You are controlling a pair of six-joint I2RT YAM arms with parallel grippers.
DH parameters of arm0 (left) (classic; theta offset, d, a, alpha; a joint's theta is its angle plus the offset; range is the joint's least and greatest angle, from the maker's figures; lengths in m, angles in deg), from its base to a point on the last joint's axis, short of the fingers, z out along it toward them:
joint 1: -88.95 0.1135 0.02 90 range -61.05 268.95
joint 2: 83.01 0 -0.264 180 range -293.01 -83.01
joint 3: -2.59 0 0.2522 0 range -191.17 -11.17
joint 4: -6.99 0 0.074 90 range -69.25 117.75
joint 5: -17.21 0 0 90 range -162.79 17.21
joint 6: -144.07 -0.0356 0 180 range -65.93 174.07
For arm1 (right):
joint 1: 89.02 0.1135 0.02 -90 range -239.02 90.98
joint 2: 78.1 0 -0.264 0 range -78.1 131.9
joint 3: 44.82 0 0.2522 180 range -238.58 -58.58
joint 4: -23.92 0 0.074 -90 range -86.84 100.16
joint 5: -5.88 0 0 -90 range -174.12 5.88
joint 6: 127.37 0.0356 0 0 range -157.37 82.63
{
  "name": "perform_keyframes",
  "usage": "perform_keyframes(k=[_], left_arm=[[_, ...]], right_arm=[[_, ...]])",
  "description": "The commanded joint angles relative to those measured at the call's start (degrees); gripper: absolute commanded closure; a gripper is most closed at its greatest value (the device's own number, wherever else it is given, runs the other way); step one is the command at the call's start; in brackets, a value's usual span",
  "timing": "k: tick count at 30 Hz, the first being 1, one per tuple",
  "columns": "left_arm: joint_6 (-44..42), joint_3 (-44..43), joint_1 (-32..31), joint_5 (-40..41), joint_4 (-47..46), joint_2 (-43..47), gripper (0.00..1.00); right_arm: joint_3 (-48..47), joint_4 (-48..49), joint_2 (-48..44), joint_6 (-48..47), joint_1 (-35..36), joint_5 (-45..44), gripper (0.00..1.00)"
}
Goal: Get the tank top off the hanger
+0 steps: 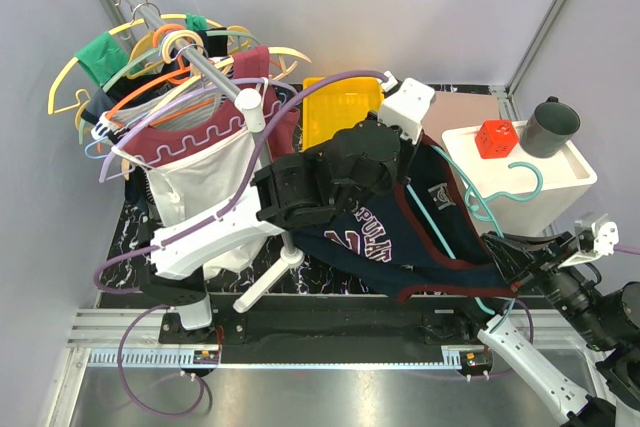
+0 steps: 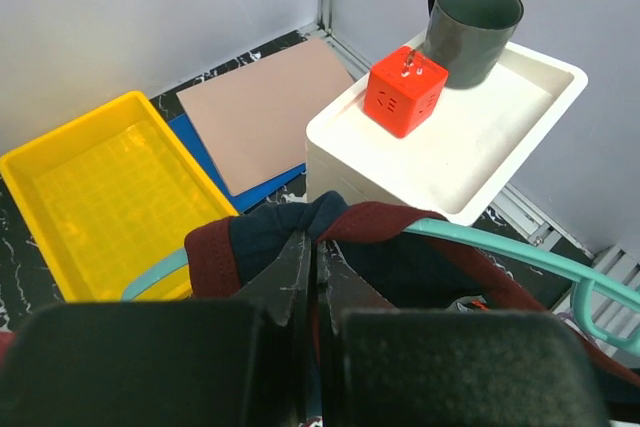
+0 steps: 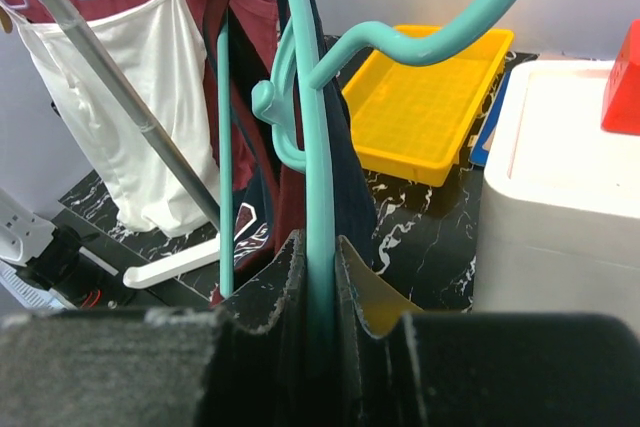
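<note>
The navy tank top [image 1: 390, 242] with maroon trim hangs spread between the two arms, still threaded on the teal hanger [image 1: 478, 209]. My left gripper [image 1: 405, 162] is shut on a bunched shoulder of the tank top [image 2: 262, 239], with the fingertips [image 2: 300, 252] pressed together on the cloth. A teal hanger arm [image 2: 520, 259] runs just behind that fold. My right gripper [image 1: 497, 265] is shut on one arm of the hanger, which rises between its fingers [image 3: 292, 267]. Navy and maroon cloth [image 3: 290, 187] hangs behind that hanger arm.
A white box [image 1: 545, 185] at the right carries a red cube [image 1: 496, 137] and a dark mug [image 1: 552, 127]. A yellow tray [image 1: 335, 107] and a brown mat [image 1: 462, 112] lie at the back. The clothes rail [image 1: 190, 52] at the left holds several hangers and a maroon-and-white shirt [image 1: 200, 162].
</note>
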Motion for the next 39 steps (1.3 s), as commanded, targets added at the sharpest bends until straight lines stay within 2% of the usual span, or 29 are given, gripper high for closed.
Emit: perform_keyframes(k=[1, 2, 3, 6, 10, 13, 14, 16, 19, 26, 34, 39], left_arm=[[-2.24, 2.08, 3.5, 6.62, -11.11, 6.72, 1.0], [-2.33, 5.14, 3.5, 3.99, -12.69, 7.6, 1.0], [-2.5, 6.91, 3.5, -2.83, -16.71, 8.57, 1.0], [0.64, 14.64, 3.59, -12.26, -22.79, 12.52, 1.0], [2.33, 19.32, 3.59, -15.99, -23.17, 13.94, 0.97], [0.67, 19.41, 3.59, -14.76, -22.29, 14.11, 0.95], [-0.73, 19.15, 3.59, -14.07, -22.29, 14.11, 0.83], [-2.06, 18.71, 3.68, -13.62, -22.73, 13.94, 0.8], [-2.59, 18.27, 3.85, -9.5, -22.29, 13.5, 1.0], [-1.88, 15.98, 4.47, 6.58, -19.74, 11.3, 1.0], [-4.08, 15.72, 4.73, 14.33, -18.95, 9.37, 1.0], [-3.03, 15.98, 4.91, 13.37, -17.28, 9.1, 1.0]], right_arm=[[-2.97, -7.86, -0.45, -0.33, -0.07, 3.63, 1.0], [-3.23, -7.69, -0.01, -0.85, -0.07, 2.84, 1.0], [-3.24, -7.6, 0.6, -1.12, -0.07, 2.14, 1.0], [-3.24, -5.76, 1.92, -2.52, -0.07, -0.24, 1.0], [-2.36, -1.28, 2.98, -2.53, -0.07, 1.6, 1.0], [-2.1, 0.13, 3.77, -2.17, -0.07, 1.69, 1.0], [-1.92, 0.48, 3.86, -2.26, -0.07, 3.09, 1.0], [-1.74, 0.84, 4.12, -2.61, -0.07, 3.19, 1.0], [-1.57, 1.1, 4.12, -2.61, -0.07, 3.36, 1.0], [-1.22, -0.83, -1.66, -2.88, -0.07, -0.5, 1.0], [-1.39, -0.4, -6.16, -2.97, -0.07, -8.84, 1.0], [-2.62, 0.66, -6.43, -1.82, -0.16, -16.22, 1.0]])
